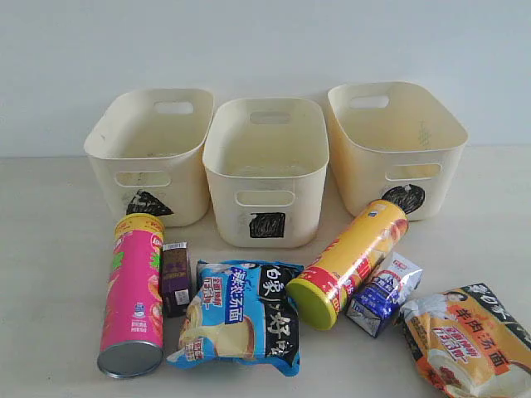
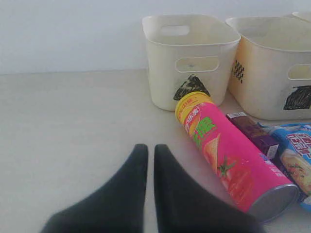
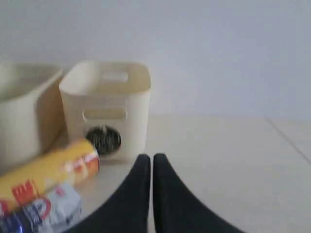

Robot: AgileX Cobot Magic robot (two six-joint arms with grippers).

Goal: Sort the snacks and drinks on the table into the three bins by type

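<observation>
Left pincer (image 2: 150, 162) clenched, tips all but touching, nothing between them, well above bare surface (image 2: 63, 136). Near it, ahead and off to the side facing the other arm, the pink chip can (image 2: 233, 158), flat on its side. Long axis slanting: yellow lid end away towards the triangle bin (image 2: 187, 63), metal base end closest. Just beyond the can, the dark purple carton (image 2: 255, 136), touching it or nearly so; hard to tell which. Farther that way, the blue-white noodle bag (image 2: 296, 160), cut off at the frame edge.

Right pincer (image 3: 151, 165) likewise clenched and empty. Ahead and towards the other arm, the yellow chip can (image 3: 48, 174), also lying down, far end close to the circle bin (image 3: 104, 107). Beside it the blue and white carton (image 3: 41, 211), blurred and half out of frame.

Exterior view: no pincer in sight. All six goods out on the surface, none visible inside a bin; bin floors partly hidden by near walls. Between the two arms' sides, the square bin (image 1: 265, 170); on the right arm's side, the orange noodle bag (image 1: 469, 340), cropped. Probably left arm nearer the pink can, right arm nearer the yellow; best gripped across the width, not along the axis.
</observation>
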